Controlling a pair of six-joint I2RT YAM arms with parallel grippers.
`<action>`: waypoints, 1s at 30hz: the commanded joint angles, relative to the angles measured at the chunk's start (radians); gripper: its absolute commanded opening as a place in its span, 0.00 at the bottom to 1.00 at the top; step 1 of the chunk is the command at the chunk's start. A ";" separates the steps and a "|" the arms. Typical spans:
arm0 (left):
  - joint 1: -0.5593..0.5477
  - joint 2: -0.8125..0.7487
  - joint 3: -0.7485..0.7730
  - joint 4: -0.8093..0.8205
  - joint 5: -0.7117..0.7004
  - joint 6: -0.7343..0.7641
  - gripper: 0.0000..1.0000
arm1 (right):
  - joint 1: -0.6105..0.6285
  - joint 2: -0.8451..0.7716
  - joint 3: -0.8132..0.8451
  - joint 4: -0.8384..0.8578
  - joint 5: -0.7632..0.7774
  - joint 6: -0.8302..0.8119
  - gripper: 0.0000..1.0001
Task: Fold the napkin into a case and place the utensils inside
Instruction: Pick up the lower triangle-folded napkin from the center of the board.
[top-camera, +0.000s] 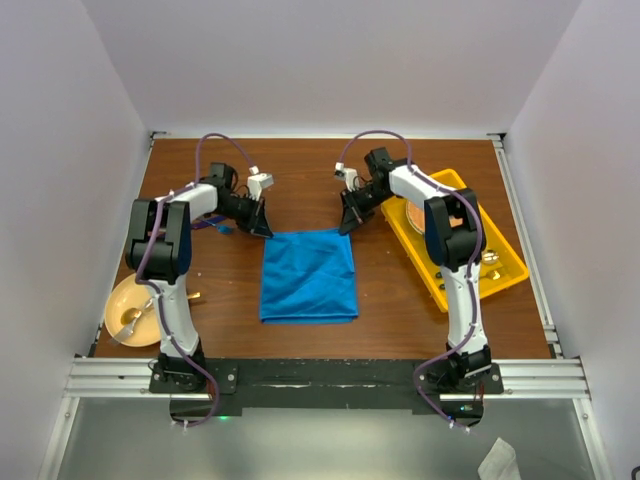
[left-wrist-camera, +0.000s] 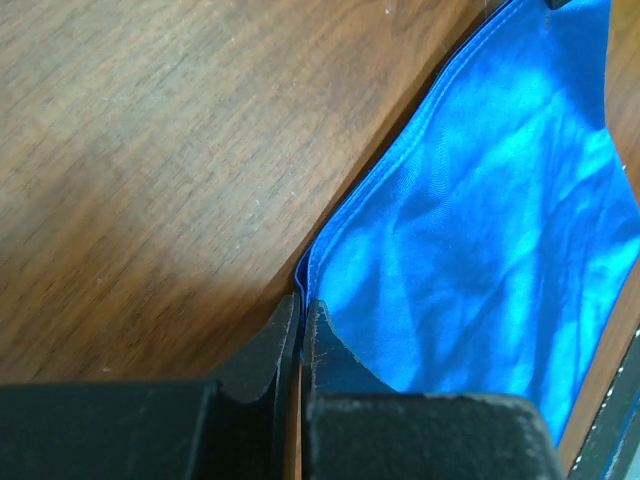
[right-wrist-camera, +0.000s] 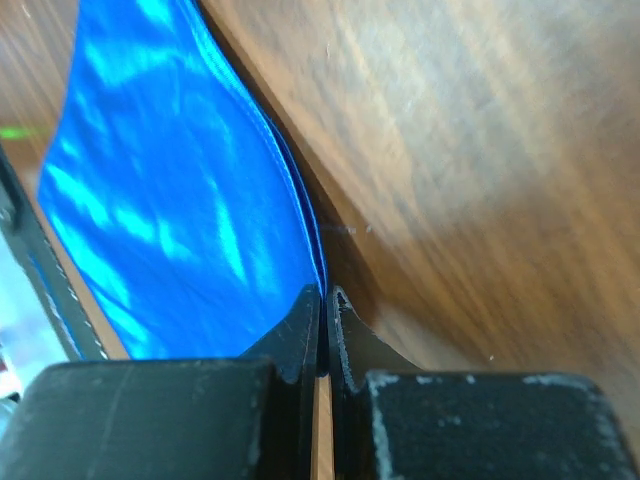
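Here, a yellow tray (top-camera: 505, 255) lay to the right and a bowl (top-camera: 118, 305) at the near left, both well apart from the napkin (top-camera: 308, 275). It lay at mid-table, slightly longer from near to far. The left gripper (top-camera: 262, 230) pinched its far left corner, the right gripper (top-camera: 347, 226) its far right one, fingers together on the cloth. Open table (top-camera: 300, 180) lay beyond.
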 joint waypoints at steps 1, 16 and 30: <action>0.008 -0.064 -0.027 0.009 0.024 0.067 0.00 | 0.025 -0.095 -0.050 -0.031 0.021 -0.129 0.00; 0.008 -0.211 -0.185 0.081 0.029 0.149 0.24 | 0.082 -0.265 -0.213 0.027 0.023 -0.299 0.00; 0.084 -0.351 -0.302 0.150 -0.004 -0.011 0.47 | 0.206 -0.411 -0.351 0.070 0.080 -0.477 0.00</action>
